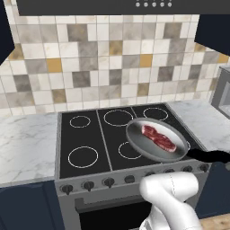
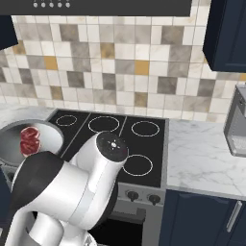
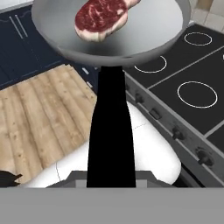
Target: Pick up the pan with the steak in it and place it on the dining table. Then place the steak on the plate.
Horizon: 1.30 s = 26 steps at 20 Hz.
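Grey metal: the pan (image 1: 156,139) is a rigid shallow dish; I judge it fairly heavy for its size, and hard enough that my fingers will not bite into it.
Black handle: long, thin and stiff (image 3: 110,131); in the hand view it runs straight down between my finger tips, so my gripper (image 3: 111,183) is clenched on the handle near its far end.
Leverage: held that far from the bowl, the weight sits well out ahead of my grip; I expect the pan to want to droop or twist if I swing fast.
Pan position: lifted clear of the stove (image 1: 85,134), hanging over its front right corner in the left base view and off its left front edge in the right base view.
Steak (image 1: 158,137): soft red slab with pale marbling, lying loose in the pan's bowl, about in the centre; probably slick, so any tilt could slide it to the rim.
Keeping level: the pan's wall is low, little to stop the meat.
Below: wooden floor (image 3: 39,118) and the stove's knobs (image 1: 88,184) lie under the pan.
Surroundings: marble counter (image 1: 24,143) on each side of the stove, tiled wall (image 1: 103,58) behind, a grey appliance (image 2: 236,125) on the right counter, dark hood (image 1: 112,6) overhead.
In the way: my own white arm (image 2: 91,182) sits close beside the pan; the hood is well above.
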### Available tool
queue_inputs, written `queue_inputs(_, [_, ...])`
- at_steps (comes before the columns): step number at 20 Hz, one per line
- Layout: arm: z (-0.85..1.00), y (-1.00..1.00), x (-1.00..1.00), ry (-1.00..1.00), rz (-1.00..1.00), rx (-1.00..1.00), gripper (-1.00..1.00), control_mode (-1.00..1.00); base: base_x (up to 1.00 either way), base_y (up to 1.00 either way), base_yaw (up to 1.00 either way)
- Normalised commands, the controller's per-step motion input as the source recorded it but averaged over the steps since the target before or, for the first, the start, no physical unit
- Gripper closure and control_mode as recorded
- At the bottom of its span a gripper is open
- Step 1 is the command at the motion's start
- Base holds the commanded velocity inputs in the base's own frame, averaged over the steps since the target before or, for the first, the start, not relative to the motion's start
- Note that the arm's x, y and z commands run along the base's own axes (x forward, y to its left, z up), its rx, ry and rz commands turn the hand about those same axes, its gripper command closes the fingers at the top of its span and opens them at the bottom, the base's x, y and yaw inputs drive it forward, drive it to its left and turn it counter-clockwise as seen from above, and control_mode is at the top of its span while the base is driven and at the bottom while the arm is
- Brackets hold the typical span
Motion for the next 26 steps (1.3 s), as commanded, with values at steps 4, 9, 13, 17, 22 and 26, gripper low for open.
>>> queue_inputs(4, [-0.05, 0.00, -0.09, 0.01, 0.00, -0.01, 1.00, 1.00, -0.40, 0.00, 0.02])
queue_inputs(9, [0.00, 0.00, 0.00, 0.00, 0.00, 0.00, 1.00, 1.00, -0.99, 0.00, 0.09])
queue_inputs(13, [0.00, 0.00, 0.00, 0.00, 0.00, 0.00, 1.00, 1.00, -0.80, 0.00, 0.21])
queue_inputs(17, [0.00, 0.00, 0.00, 0.00, 0.00, 0.00, 1.00, 1.00, -0.20, -0.02, 0.46])
queue_inputs(22, [0.00, 0.00, 0.00, 0.00, 0.00, 0.00, 1.00, 1.00, -0.05, 0.00, 0.49])
queue_inputs(26, [0.00, 0.00, 0.00, 0.00, 0.00, 0.00, 1.00, 1.00, -0.05, 0.00, 0.49])
